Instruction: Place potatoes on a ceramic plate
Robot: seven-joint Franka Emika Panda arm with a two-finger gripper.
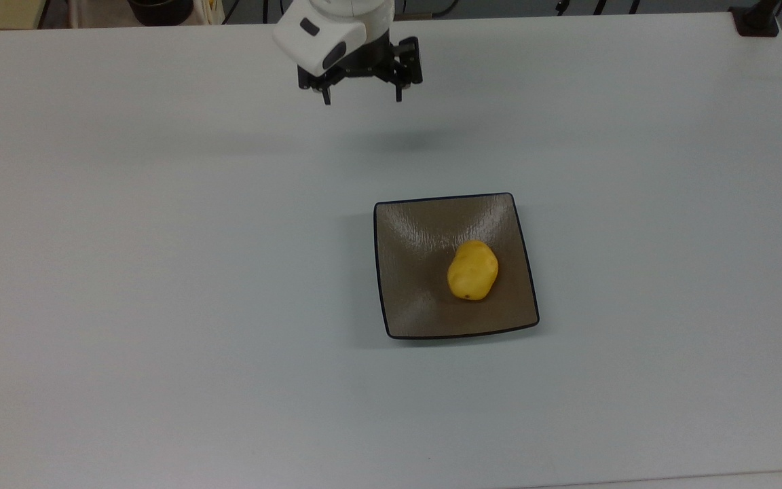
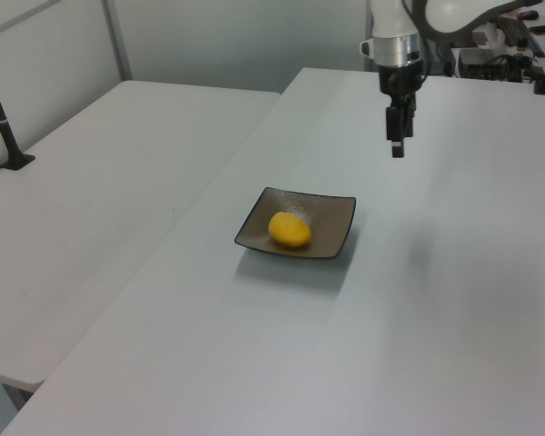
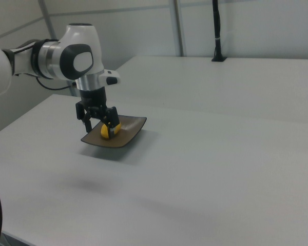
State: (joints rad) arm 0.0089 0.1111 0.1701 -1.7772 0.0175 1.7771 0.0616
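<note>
The potato [image 1: 472,270] lies on the plate [image 1: 418,231], in the half nearer the top view's right and a little toward the lower edge, touching the dished surface. The plate rests flat on the white desk [image 1: 160,305]. The gripper [image 1: 362,96] hangs in the air well apart from the plate, beyond its upper edge in the top view and toward the top view's left. Its jaws are spread apart and they hold nothing. In the left view the gripper [image 2: 397,150] points straight down above the bare desk.
</note>
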